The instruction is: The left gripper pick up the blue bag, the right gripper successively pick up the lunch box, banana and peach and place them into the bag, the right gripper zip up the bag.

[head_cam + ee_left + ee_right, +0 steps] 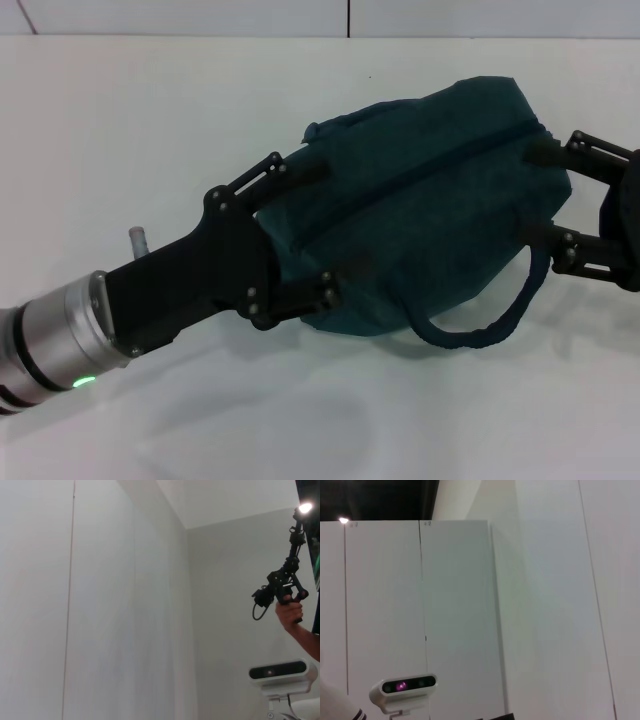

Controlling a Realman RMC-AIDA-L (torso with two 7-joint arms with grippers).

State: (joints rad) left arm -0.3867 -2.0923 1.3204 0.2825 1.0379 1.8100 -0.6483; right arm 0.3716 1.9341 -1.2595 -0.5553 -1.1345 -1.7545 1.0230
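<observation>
on the white table: blue bag (430, 200) lies bulging, zip line looks run along the top, one loop handle hanging off the near side
left gripper (318, 230): spread wide above the bag's left end, fingers not touching it
right gripper (540, 195): at the bag's right end, fingers spread wide over that end, probably near the zip's end
lunch box, banana, peach: not visible, judged inside
stage: likely zipping finished or nearly
wrist views: walls, mounted camera (402, 694), in the left one also a person's arm holding a black device
</observation>
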